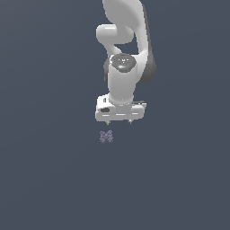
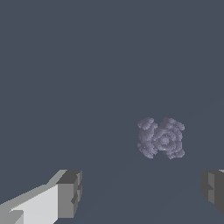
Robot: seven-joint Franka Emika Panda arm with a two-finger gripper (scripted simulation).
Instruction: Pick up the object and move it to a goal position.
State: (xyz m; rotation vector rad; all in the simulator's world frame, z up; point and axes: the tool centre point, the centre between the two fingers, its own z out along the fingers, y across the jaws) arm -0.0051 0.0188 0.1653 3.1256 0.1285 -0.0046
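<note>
Pincer [image 1: 119, 121] spread wide, holding nothing, pointing down. Object [image 1: 106, 136], lumpy purplish-grey, lying apart from the fingertips [image 2: 69, 194], just below them and toward the exterior view's left.

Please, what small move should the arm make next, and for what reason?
Probably shift the open pincer sideways toward the exterior view's left, then lower it. The object lies on the floor apart from the pincer, and in the wrist view the object is not centred between the fingers.
</note>
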